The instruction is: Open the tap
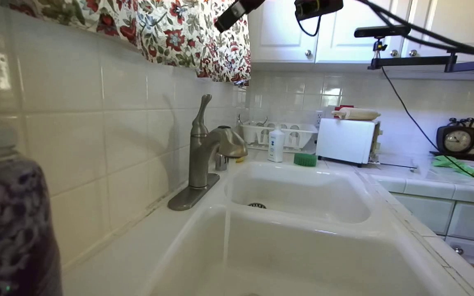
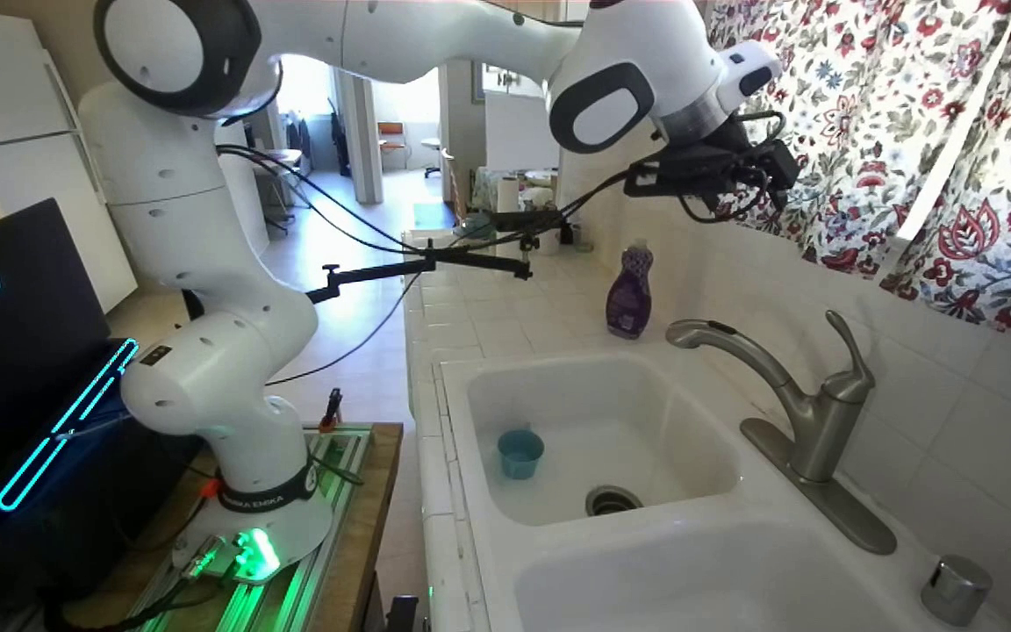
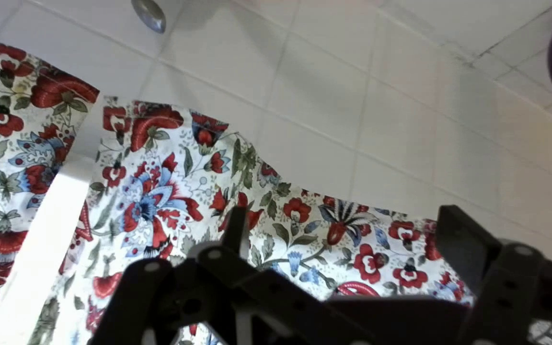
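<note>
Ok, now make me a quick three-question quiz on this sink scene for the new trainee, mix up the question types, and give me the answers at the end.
1. Multiple choice: what colour is the cup in the sink? A) red B) blue-green C) yellow

2. True or false: in the wrist view, the gripper stands open, with a floral curtain in the background.

3. Short answer: to open the tap, which part would the gripper most likely need to move?

Key: 1. B. 2. True. 3. Probably the slim lever handle on top.
</note>
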Robot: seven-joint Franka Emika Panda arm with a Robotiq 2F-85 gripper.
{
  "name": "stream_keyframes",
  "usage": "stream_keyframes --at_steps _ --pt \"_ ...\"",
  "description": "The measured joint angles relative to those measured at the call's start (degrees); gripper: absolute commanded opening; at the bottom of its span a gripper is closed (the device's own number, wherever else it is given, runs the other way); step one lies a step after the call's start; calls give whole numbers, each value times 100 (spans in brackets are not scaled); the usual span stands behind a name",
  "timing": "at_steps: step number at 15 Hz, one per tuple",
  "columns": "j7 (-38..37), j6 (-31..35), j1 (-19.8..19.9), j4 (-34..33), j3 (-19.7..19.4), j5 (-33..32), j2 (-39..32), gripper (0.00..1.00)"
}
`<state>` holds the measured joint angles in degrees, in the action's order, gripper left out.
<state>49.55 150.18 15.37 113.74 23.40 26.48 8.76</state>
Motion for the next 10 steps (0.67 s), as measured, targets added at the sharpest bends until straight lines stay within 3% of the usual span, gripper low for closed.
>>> stream_keyframes --at_steps 2,4,6,10 --pt "135 -731 -202 -2 -446 411 357 100" --pt "134 -1410 -889 -10 -1335 607 610 100" --pt "93 -2035 -1329 -26 -1972 725 801 100" --pt "-106 -2954 -1662 -71 -2568 716 959 100"
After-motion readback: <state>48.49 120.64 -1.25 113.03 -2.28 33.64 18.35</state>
